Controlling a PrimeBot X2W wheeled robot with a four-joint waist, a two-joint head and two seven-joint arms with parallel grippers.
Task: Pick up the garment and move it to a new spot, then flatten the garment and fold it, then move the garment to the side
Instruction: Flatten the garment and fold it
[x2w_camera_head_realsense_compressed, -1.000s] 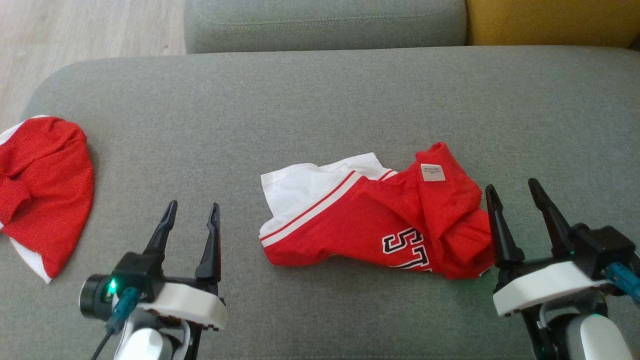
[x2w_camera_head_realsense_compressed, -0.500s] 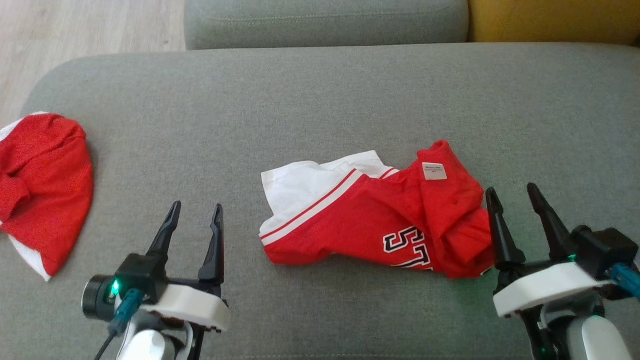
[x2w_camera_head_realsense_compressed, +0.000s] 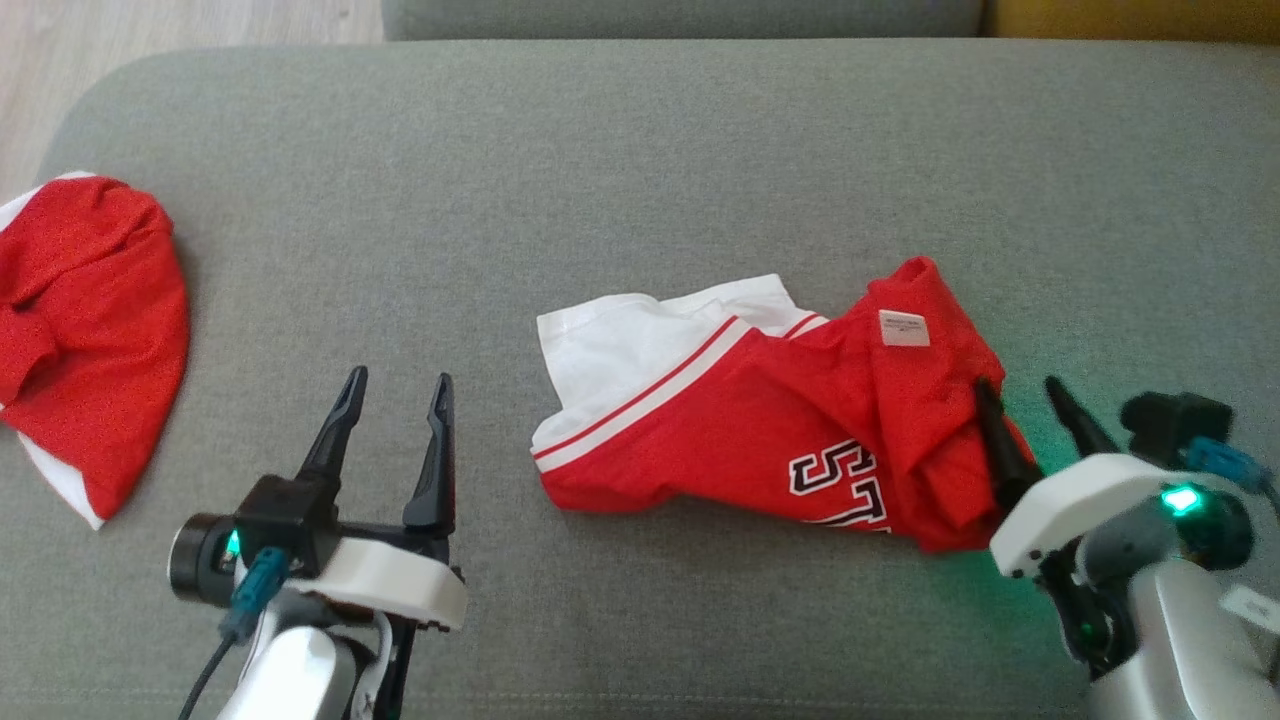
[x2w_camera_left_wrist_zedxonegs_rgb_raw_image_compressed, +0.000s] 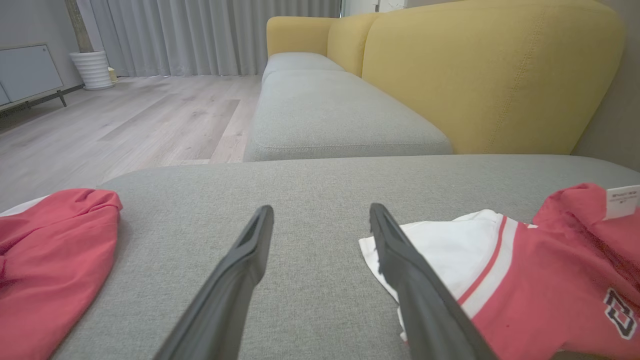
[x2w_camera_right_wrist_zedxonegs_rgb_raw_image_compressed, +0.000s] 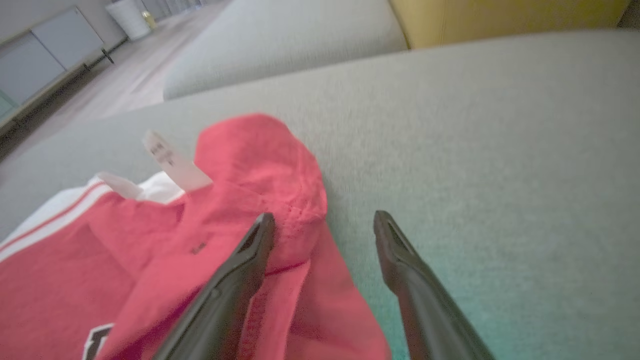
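A crumpled red and white jersey (x2w_camera_head_realsense_compressed: 760, 420) with black letters and a white label lies on the grey sofa cushion (x2w_camera_head_realsense_compressed: 620, 170), right of centre. My right gripper (x2w_camera_head_realsense_compressed: 1020, 385) stands open at the jersey's right edge, its left finger over the red fabric (x2w_camera_right_wrist_zedxonegs_rgb_raw_image_compressed: 265, 190) and its right finger over bare cushion. My left gripper (x2w_camera_head_realsense_compressed: 397, 380) is open and empty over the cushion, left of the jersey's white hem (x2w_camera_left_wrist_zedxonegs_rgb_raw_image_compressed: 450, 255). A second red garment (x2w_camera_head_realsense_compressed: 85, 330) lies bunched at the cushion's left end.
Behind the cushion are a further grey seat (x2w_camera_left_wrist_zedxonegs_rgb_raw_image_compressed: 325, 110) and a yellow sofa back (x2w_camera_left_wrist_zedxonegs_rgb_raw_image_compressed: 480, 70). Wooden floor (x2w_camera_left_wrist_zedxonegs_rgb_raw_image_compressed: 125, 125) lies past the cushion's left end. The cushion's far edge is bare.
The camera has tilted down, shifting the scene up. My right gripper has moved down, so its left finger now overlaps the jersey's right edge. The left gripper has hardly moved.
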